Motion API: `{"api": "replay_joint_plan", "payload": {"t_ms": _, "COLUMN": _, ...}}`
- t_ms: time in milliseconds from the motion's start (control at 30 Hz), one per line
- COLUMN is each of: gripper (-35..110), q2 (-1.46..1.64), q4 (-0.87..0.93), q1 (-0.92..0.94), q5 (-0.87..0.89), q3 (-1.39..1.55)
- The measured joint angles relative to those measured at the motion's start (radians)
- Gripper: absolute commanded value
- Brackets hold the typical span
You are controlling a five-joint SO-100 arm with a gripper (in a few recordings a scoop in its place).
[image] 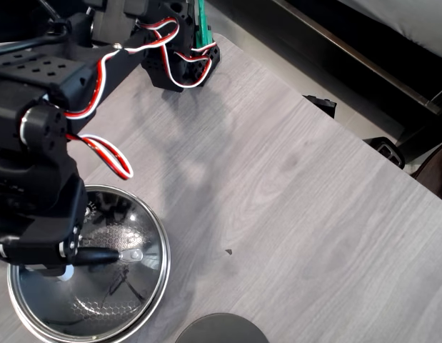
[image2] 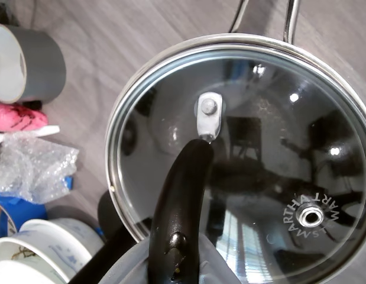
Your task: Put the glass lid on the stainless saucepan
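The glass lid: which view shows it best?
The wrist view: the glass lid spans the picture, with its black handle, rivet, vent hole and rim sharp. In the overhead view the arm covers part of it.

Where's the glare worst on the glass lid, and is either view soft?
Wrist view: the glass lid mirrors the room, with dark shapes and bright spots hiding the pan's inside; the black bar handle blurs up close. Overhead view: reflections are milder, the honeycomb shows through the lid, and the arm's soft shadow falls on the table.

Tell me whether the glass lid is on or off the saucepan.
On: the round clear glass lid sits level inside the shiny steel saucepan's rim.
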Motion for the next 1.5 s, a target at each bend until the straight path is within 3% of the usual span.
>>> {"api": "replay_joint_plan", "payload": {"t_ms": 167, "gripper": 1, "q2": -0.014, "q4": -0.005, "q1": -0.003, "q5": 0.0, "q3": 0.0}}
{"api": "replay_joint_plan", "payload": {"t_ms": 300, "gripper": 13, "q2": -0.017, "q4": -0.005, "q1": -0.003, "q5": 0.0, "q3": 0.0}}
{"api": "replay_joint_plan", "payload": {"t_ms": 633, "gripper": 13, "q2": -0.012, "q4": 0.017, "q1": 0.002, "q5": 0.0, "q3": -0.018}}
{"api": "replay_joint_plan", "payload": {"t_ms": 967, "gripper": 12, "q2": 0.186, "q4": 0.032, "q1": 0.005, "q5": 0.008, "q3": -0.026}}
{"api": "replay_joint_plan", "payload": {"t_ms": 1067, "gripper": 0, "q2": 0.299, "q4": 0.034, "q1": 0.0, "q5": 0.021, "q3": 0.021}}
{"api": "replay_joint_plan", "payload": {"t_ms": 1133, "gripper": 0, "q2": 0.356, "q4": 0.034, "q1": -0.021, "q5": 0.038, "q3": 0.055}}
{"api": "replay_joint_plan", "payload": {"t_ms": 1233, "gripper": 0, "q2": 0.572, "q4": 0.025, "q1": -0.1, "q5": 0.107, "q3": 0.308}}
{"api": "replay_joint_plan", "payload": {"t_ms": 1500, "gripper": 0, "q2": 1.485, "q4": -0.456, "q1": -0.318, "q5": 0.161, "q3": 1.509}}
